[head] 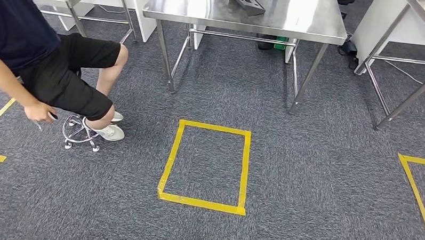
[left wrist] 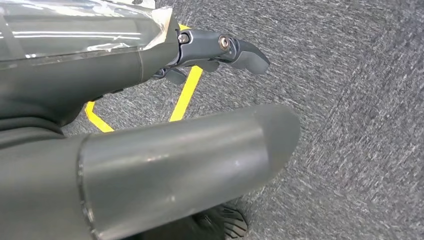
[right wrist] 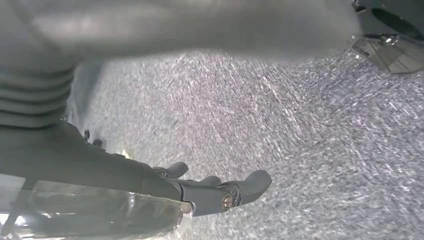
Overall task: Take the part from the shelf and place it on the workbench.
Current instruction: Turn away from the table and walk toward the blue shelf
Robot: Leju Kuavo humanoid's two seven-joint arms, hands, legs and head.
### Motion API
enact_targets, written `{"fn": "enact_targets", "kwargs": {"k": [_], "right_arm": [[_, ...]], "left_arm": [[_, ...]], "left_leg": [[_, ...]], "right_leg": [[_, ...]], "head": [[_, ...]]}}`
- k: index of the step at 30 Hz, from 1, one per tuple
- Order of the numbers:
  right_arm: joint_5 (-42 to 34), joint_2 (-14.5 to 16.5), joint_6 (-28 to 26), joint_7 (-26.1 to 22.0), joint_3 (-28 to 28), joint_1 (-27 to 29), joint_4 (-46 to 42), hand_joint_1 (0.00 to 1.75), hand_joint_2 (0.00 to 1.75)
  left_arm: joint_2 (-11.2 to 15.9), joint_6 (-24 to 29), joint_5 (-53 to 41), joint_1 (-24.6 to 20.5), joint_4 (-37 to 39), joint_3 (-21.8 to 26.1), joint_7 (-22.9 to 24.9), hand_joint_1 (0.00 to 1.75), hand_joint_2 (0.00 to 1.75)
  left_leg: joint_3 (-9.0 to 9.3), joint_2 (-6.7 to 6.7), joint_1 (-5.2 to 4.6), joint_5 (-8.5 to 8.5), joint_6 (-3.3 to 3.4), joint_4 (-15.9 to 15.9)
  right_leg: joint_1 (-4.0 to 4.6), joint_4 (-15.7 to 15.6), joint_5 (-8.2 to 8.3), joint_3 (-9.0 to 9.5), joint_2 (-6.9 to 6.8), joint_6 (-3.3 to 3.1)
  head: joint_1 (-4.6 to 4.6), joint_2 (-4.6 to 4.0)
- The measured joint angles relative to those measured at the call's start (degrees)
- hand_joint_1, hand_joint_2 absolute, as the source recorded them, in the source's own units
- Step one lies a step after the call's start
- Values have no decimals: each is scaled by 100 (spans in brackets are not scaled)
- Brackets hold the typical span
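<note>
A steel workbench [head: 304, 19] stands ahead at the far side of the carpet. A dark metal object [head: 246, 2] lies on its top near the front edge; I cannot tell whether it is the part. My left hand [left wrist: 125, 70] hangs above the grey carpet, its fingers [left wrist: 235, 50] stretched out away from the thick thumb [left wrist: 200, 160], holding nothing. My right hand [right wrist: 100, 170] also hangs over the carpet, its fingers [right wrist: 235, 192] extended and nothing between them.
A person [head: 52, 61] sits on a wheeled stool [head: 79, 131] at the left, one hand lowered towards the floor. A yellow tape square [head: 206, 165] marks the carpet in front of the workbench. Another steel table [head: 411, 25] stands at the right, with more tape [head: 416, 186] below it.
</note>
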Motion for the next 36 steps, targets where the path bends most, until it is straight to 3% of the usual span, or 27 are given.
{"fn": "enact_targets", "kwargs": {"k": [1, 3, 5, 6, 8, 9, 10, 11, 13, 15, 16, 18, 20, 22, 24, 25, 26, 28, 30, 31, 33, 34, 36], "right_arm": [[8, 2, 0, 7, 7, -4, 0, 0, 175], [14, 7, 0, 12, 14, -13, 0, 0, 175], [7, 8, 0, 13, 15, -15, 0, 0, 175], [3, 6, 0, 13, 15, -13, 0, 0, 175], [-11, 6, 0, 13, 16, 0, 0, 0, 175], [-18, 6, -1, 14, 15, 9, 0, 0, 175], [-25, 6, -1, 14, 15, 16, 0, 0, 175], [-27, 6, -2, 15, 14, 19, 0, 0, 175], [-29, 3, -2, 15, 14, 17, 0, 0, 175], [-27, 0, -2, 16, 14, 19, 0, 0, 175], [-30, -2, -2, 16, 14, 19, 0, 0, 175], [-34, 7, -2, 15, 14, 3, 0, 0, 175], [-36, 12, -4, 10, 14, -13, 0, 0, 175], [-36, 11, -6, 2, 13, 7, 0, 0, 175], [-34, 10, -7, -3, 12, 33, 0, 0, 175], [-34, 9, -7, -3, 12, 39, 0, 0, 175], [-33, 8, -7, -3, 11, 41, 0, 0, 175], [-32, 12, -7, -3, 11, 36, 0, 0, 175], [-30, 13, -7, -7, 12, 24, 0, 0, 175], [-30, 13, -6, -10, 12, 19, 0, 0, 175], [-28, 14, -3, -15, 11, 7, 0, 0, 175], [-28, 14, -1, -19, 11, 1, 0, 0, 175], [-34, 15, 4, -35, 11, -9, 0, 0, 175]], "left_arm": [[-5, 2, -7, -8, -2, 7, 3, 0, 0], [-17, 5, -14, -4, -3, 23, 6, 0, 0], [-28, 8, -31, 1, -3, 32, 8, 0, 0], [-34, 8, -43, 0, -4, 33, 8, 0, 0], [-38, 8, -66, 0, -5, 37, 8, 0, 0], [-41, 8, -79, 3, -5, 39, 8, 0, 0], [-44, 8, -91, 7, -5, 42, 8, 0, 0], [-48, 8, -102, 9, -5, 45, 7, 0, 0], [-57, 10, -114, 9, -5, 54, 2, 0, 0], [-66, 16, -116, 4, -6, 69, -20, 0, 0], [-69, 16, -117, 5, -7, 80, -42, 0, 0], [-68, 6, -123, 9, -7, 110, -97, 0, 0], [-64, -23, -134, 12, -8, 134, -149, 0, 0], [-64, -65, -148, 10, -9, 146, -204, 0, 0], [-63, -100, -163, 13, -11, 170, -253, 0, 0], [-61, -110, -170, 18, -11, 185, -268, 0, 0], [-56, -114, -173, 24, -12, 197, -275, 0, 0], [-45, -116, -176, 29, -21, 213, -284, 0, 0], [-40, -116, -180, 16, -34, 217, -296, 0, 0], [-40, -114, -182, 12, -39, 220, -305, 0, 0], [-40, -104, -189, 17, -40, 241, -333, 0, 0], [-43, -101, -192, 23, -40, 257, -350, 0, 0], [-38, -99, -205, 21, -40, 289, -377, 0, 0]], "left_leg": [[69, 14, -22, -47, 39, -162], [16, -71, -30, -23, 162, -224], [-43, -144, -12, 56, 295, -252], [-81, -177, -3, 101, 342, -262], [-178, -257, -10, 172, 376, -257], [-222, -305, -13, 206, 373, -255], [-258, -356, -14, 236, 365, -252], [-282, -410, -13, 261, 353, -251], [-307, -521, -13, 306, 318, -248], [-331, -620, -33, 345, 264, -240], [-347, -660, -39, 365, 231, -238], [-380, -729, -32, 406, 156, -241], [-461, -600, -22, 303, 98, -104], [-714, -368, -10, -60, 50, 454], [-1043, -288, 7, -413, -2, 1212], [-1118, -273, 12, -455, -19, 1408], [-1075, -254, 16, -382, -28, 1368], [-683, -107, 21, -39, -19, 678], [-332, 81, -6, 183, 34, -4], [-269, 125, -24, 213, 74, -158], [-302, 25, -52, 230, 162, -187], [-313, -29, -49, 249, 202, -201], [-336, -136, -23, 298, 282, -228]], "right_leg": [[18, 19, 13, -22, -42, 27], [30, 36, 37, -61, -110, 90], [17, 237, -95, -180, -36, 128], [7, 507, -253, -303, 39, 124], [-11, 1290, -634, -620, 149, 102], [-14, 1596, -753, -729, 167, 109], [-15, 1708, -786, -741, 176, 134], [-19, 1562, -722, -624, 188, 172], [-35, 731, -450, -129, 331, 233], [-38, 52, -272, 234, 508, 221], [-29, -66, -250, 286, 548, 194], [-28, -75, -215, 284, 457, 129], [-61, -96, -164, 296, 347, 44], [-70, -105, -132, 280, 216, -19], [-54, -93, -126, 242, 74, -38], [-50, -85, -126, 227, 4, -37], [-50, -78, -127, 219, -60, -36], [-49, -67, -133, 223, -174, -26], [5, -47, -153, 217, -272, 10], [32, -40, -161, 211, -317, 29], [49, -41, -162, 204, -410, 65], [40, -16, -185, 189, -388, 91], [21, 288, -375, 45, -162, 115]], "head": [[0, 0], [4, 0], [9, 0], [11, 0], [16, 0], [16, 0], [16, 0], [16, 0], [17, 0], [14, 0], [13, 0], [11, 0], [6, 0], [-3, 0], [-7, 0], [-7, 0], [-7, 0], [-7, 0], [-1, 0], [6, 0], [19, 0], [19, 0], [22, 0]]}}
